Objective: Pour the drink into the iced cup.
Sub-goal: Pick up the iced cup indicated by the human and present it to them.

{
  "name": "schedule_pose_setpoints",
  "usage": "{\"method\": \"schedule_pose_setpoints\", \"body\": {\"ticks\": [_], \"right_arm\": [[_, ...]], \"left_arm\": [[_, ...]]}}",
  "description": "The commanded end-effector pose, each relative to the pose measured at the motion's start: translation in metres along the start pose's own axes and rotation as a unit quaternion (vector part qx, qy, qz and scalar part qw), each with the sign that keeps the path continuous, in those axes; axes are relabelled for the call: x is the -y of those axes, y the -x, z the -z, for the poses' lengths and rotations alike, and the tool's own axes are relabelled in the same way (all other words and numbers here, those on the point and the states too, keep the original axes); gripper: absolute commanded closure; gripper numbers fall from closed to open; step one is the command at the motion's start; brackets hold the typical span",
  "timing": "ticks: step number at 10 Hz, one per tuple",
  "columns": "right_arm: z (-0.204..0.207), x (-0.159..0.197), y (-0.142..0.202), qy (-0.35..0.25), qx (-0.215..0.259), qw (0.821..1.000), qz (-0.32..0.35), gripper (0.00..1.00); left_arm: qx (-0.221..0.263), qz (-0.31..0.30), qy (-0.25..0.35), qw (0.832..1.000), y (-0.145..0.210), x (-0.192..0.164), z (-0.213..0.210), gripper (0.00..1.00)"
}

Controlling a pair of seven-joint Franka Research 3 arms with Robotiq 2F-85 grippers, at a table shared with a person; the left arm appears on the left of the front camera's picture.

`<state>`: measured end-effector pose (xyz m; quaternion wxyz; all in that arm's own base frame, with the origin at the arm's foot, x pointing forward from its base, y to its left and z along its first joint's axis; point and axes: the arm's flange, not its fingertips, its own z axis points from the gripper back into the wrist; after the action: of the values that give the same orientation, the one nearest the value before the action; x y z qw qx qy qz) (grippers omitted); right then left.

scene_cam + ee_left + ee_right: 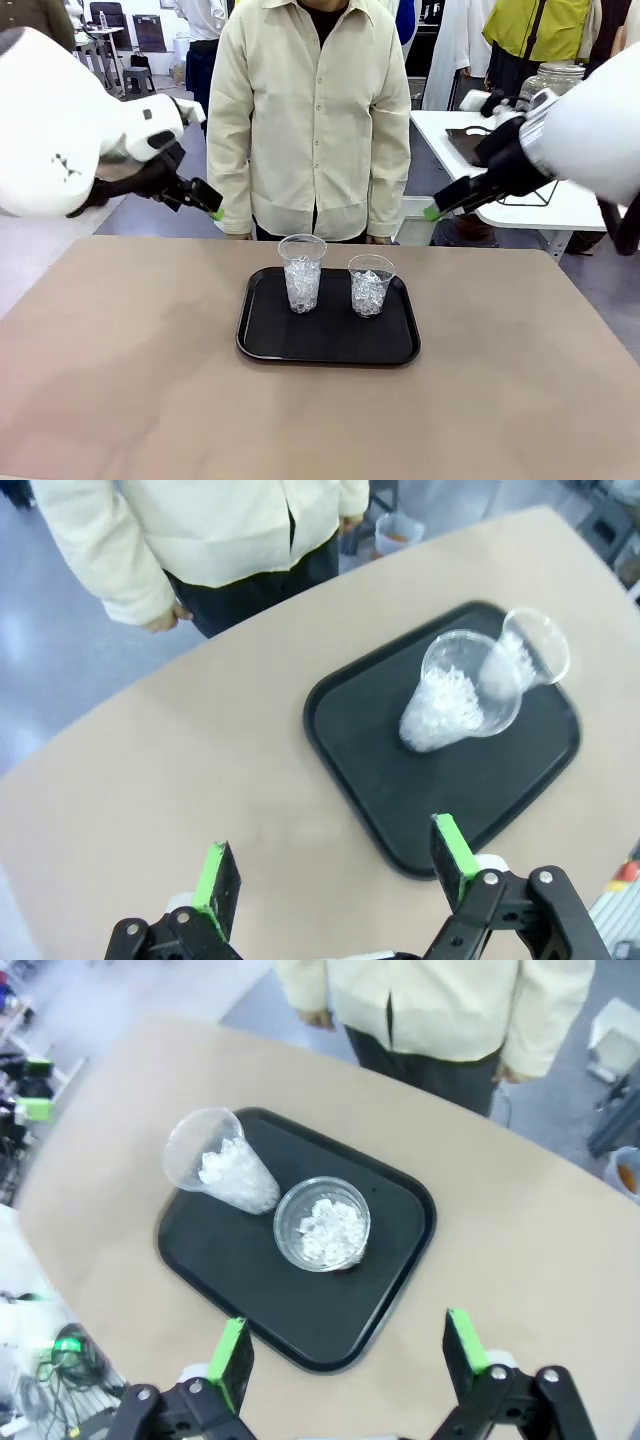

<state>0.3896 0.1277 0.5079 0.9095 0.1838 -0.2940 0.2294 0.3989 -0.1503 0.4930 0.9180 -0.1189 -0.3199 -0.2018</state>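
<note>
No readable text, labels, signs anywhere.

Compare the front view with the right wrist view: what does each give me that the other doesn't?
Front view adds the left tool and right tool raised above the table, clear of the cups, plus a lidded glass jar on a white table behind. Right wrist view adds a look down between that tool's open green pads into the shorter cup, ice visible inside. Both share the black tray, that cup, the taller cup and the person in a cream shirt.
</note>
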Motion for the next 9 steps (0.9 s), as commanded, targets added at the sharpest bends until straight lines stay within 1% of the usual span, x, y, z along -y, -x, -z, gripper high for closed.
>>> {"method": "schedule_pose_setpoints", "body": {"ticks": [1,2,3,4,5,6,7,8,9], "right_arm": [[-0.003,0.026,0.001,-0.094,0.016,0.994,0.046,0.00],[-0.005,0.039,0.003,-0.148,0.024,0.986,0.075,0.00],[-0.003,0.048,0.006,-0.179,0.024,0.979,0.093,0.00],[0.001,0.054,0.009,-0.195,0.020,0.975,0.102,0.00],[0.004,0.058,0.012,-0.201,0.016,0.973,0.110,0.00],[0.005,0.058,0.012,-0.197,0.013,0.974,0.110,0.00],[0.005,0.055,0.014,-0.174,0.008,0.980,0.092,0.00],[-0.001,0.054,0.021,-0.201,0.017,0.972,0.119,0.00],[-0.001,0.054,0.021,-0.201,0.017,0.972,0.119,0.00]], "left_arm": [[0.032,-0.081,0.073,0.994,0.002,-0.023,-0.007,0.00],[0.041,-0.109,0.109,0.987,0.004,-0.031,-0.008,0.00],[0.043,-0.128,0.133,0.982,0.005,-0.037,-0.007,0.00],[0.033,-0.149,0.168,0.974,0.008,-0.042,-0.005,0.00],[0.016,-0.165,0.179,0.970,0.011,-0.045,-0.002,0.00],[0.006,-0.168,0.179,0.969,0.013,-0.047,-0.001,0.00],[-0.005,-0.137,0.153,0.979,0.015,-0.042,-0.001,0.00],[0.018,-0.171,0.171,0.970,0.015,-0.039,-0.010,0.00],[0.018,-0.171,0.171,0.970,0.015,-0.039,-0.010,0.00]]}}
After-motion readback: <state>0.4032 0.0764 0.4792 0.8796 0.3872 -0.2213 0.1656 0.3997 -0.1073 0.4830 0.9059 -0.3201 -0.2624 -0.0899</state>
